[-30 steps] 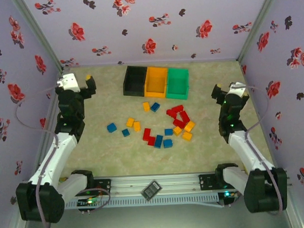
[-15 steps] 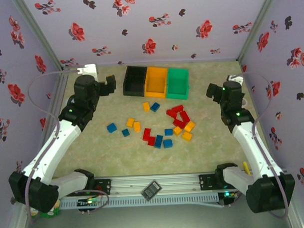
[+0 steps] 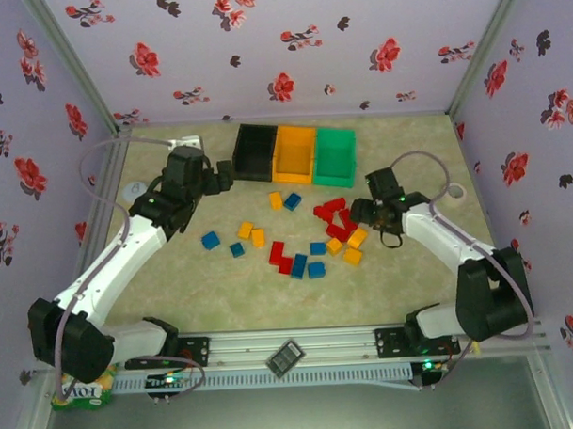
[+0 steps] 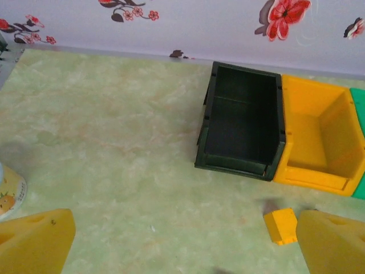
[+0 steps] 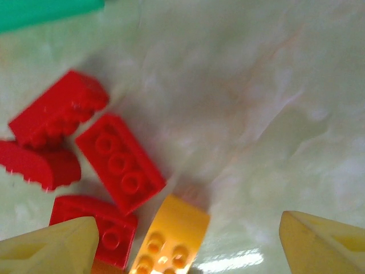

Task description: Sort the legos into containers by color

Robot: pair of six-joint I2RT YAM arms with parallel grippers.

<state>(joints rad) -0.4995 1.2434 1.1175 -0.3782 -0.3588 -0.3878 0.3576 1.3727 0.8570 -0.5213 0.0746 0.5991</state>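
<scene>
right gripper (image 5: 185, 228) hangs spread wide and empty just over an orange lego (image 5: 171, 237) beside red legos (image 5: 120, 162); left gripper (image 4: 182, 220), also spread and empty, hovers near the black bin (image 4: 242, 123). legos (image 3: 297, 242) lie loose on the table (image 3: 176, 284) near three seemingly empty bins (image 3: 296, 155), so i judge this the first pick: lower, close on one brick, carry it to a bin.

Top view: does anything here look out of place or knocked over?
A yellow-green snack packet lies at the near left corner, foreign to the sorting. The black bin, orange bin and green bin stand upright, side by side.
</scene>
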